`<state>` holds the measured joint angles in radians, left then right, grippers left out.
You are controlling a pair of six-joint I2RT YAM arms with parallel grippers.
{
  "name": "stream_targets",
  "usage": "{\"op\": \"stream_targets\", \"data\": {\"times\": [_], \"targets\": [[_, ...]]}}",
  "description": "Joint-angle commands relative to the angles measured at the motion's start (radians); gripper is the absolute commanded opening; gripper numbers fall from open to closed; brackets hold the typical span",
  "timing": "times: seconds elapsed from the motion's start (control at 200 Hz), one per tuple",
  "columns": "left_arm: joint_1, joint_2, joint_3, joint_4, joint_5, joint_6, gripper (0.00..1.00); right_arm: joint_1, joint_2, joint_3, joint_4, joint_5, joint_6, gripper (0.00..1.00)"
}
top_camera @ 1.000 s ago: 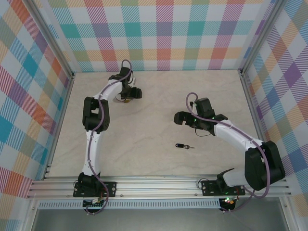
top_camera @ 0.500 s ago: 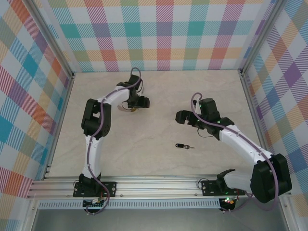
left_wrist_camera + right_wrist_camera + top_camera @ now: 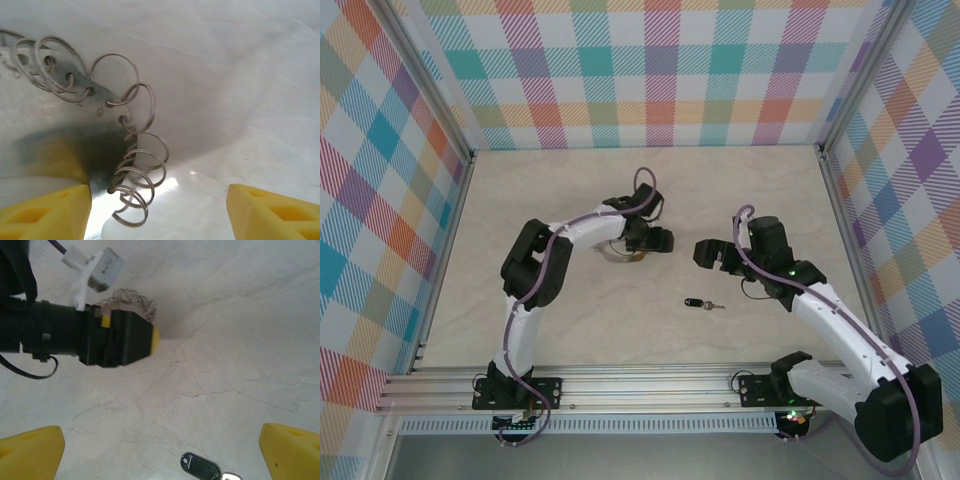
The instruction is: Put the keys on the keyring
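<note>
The keyring [image 3: 622, 253] lies on the pale marbled table [image 3: 570, 320] near its middle, right at the tip of the left gripper [image 3: 636, 248]. In the left wrist view the keyring [image 3: 107, 130] shows as a flat grey metal band with thin wire loops threaded through holes along its edge. One end of it runs down against the inner side of one yellow fingertip [image 3: 47, 210]. The left gripper [image 3: 160, 215] has its jaws part open, with the keyring's wire loops between them and nothing clamped.

The key [image 3: 701, 303], with its black head and short silver blade, lies flat on the table. It is well apart from the keyring, towards the arm bases and the right arm. The right gripper [image 3: 708, 252] hovers on the right-arm side of the keyring, its jaws wide apart and empty.

From the right wrist camera, the key [image 3: 201, 468] lies low between the right gripper [image 3: 162, 452] fingertips. The black body of the left gripper [image 3: 122, 337] stands in front of the keyring [image 3: 131, 296] and hides most of it. A white connector [image 3: 100, 267] on a purple cable [image 3: 57, 246] sits just above the keyring.
</note>
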<state>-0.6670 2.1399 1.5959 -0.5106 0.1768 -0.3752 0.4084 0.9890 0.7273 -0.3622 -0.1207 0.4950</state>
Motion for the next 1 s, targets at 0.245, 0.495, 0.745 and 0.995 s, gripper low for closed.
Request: {"op": "stream_targets", "data": {"times": [0.245,0.495,0.745,0.995], "targets": [[-0.045,-0.128,0.062,0.050,-0.046,-0.095,0.76,-0.001,-0.116,0.006,-0.187,0.023,0.017,1.00],[0.007,-0.299,-0.017,0.040,-0.101,-0.032,0.82,-0.001,-0.088,-0.018,-0.131,-0.083,0.047,0.97],[0.097,-0.472,-0.234,0.146,-0.092,-0.041,0.91,0.002,0.121,-0.020,0.041,-0.231,0.101,0.74],[0.190,-0.540,-0.387,0.214,-0.066,-0.090,0.97,0.025,0.444,0.110,0.180,-0.285,0.099,0.53]]}}
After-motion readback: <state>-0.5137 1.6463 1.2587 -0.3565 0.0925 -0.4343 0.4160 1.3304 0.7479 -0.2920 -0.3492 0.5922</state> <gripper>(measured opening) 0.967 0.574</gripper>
